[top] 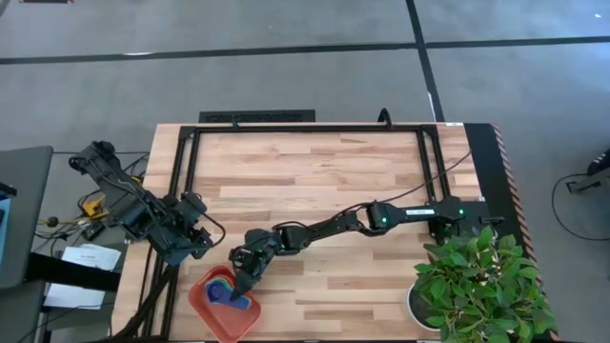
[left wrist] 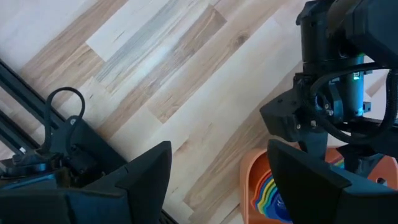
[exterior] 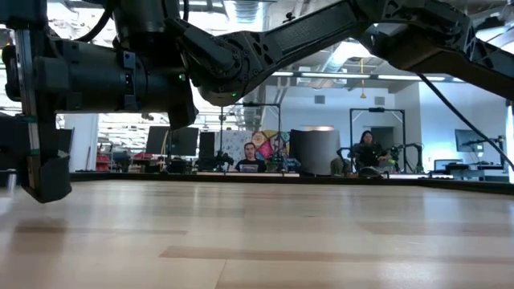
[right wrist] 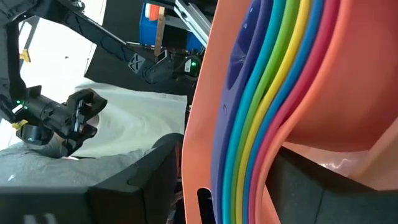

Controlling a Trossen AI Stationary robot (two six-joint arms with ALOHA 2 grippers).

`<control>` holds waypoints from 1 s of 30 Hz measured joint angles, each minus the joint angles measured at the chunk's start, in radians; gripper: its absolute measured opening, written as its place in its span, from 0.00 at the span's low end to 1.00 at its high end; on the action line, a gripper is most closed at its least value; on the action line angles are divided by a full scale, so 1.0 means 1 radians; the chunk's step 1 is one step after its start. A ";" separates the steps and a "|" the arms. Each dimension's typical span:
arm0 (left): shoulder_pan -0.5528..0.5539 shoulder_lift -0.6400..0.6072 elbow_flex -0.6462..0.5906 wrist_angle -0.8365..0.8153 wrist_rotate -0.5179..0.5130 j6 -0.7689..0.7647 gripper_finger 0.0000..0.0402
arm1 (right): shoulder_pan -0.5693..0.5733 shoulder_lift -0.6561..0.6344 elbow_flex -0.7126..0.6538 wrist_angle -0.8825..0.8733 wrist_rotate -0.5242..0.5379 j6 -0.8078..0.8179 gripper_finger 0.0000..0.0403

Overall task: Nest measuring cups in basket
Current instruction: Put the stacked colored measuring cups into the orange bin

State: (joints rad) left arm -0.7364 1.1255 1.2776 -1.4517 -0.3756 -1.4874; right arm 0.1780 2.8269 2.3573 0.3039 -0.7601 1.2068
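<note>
The salmon-orange basket [top: 205, 310] lies at the table's near left corner and also shows in the left wrist view [left wrist: 252, 180]. The measuring cups [top: 227, 291] sit nested in it as one stack, their rims showing as purple, blue, green, yellow and pink bands [right wrist: 273, 93]. My right gripper [top: 240, 284] reaches into the basket and is part open around the stack. My left gripper [top: 197, 243] hangs open and empty at the table's left edge, just beyond the basket's far side; its fingers [left wrist: 146, 171] stand wide apart. My right gripper has the nested cups' stacked handles [right wrist: 249, 174] between its two fingers [right wrist: 155, 174]. One finger lies against the coral outermost handle, the other is on the purple side, beyond the basket's wall. It comes from the side, nearly level, into the basket. Whether the stack rests on the basket floor is hidden.
A potted plant [top: 481, 286] stands at the table's near right corner. A black metal frame [top: 305, 129] runs round the table's far and side edges. Bare wood [top: 362, 191] lies across the middle. People sit in the room beyond the table [exterior: 253, 156].
</note>
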 joint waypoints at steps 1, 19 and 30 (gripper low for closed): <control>0.000 0.000 0.000 0.000 0.000 0.001 0.63 | -0.002 -0.003 0.000 -0.003 0.000 0.000 0.62; 0.000 0.000 0.000 -0.005 -0.003 0.016 0.63 | -0.020 -0.059 0.000 -0.172 -0.001 -0.155 0.60; 0.000 0.000 0.000 -0.005 -0.002 0.009 0.63 | -0.023 -0.071 -0.002 -0.274 0.003 -0.234 0.60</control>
State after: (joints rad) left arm -0.7364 1.1255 1.2774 -1.4567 -0.3779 -1.4786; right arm 0.1547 2.7556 2.3554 0.0301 -0.7573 0.9730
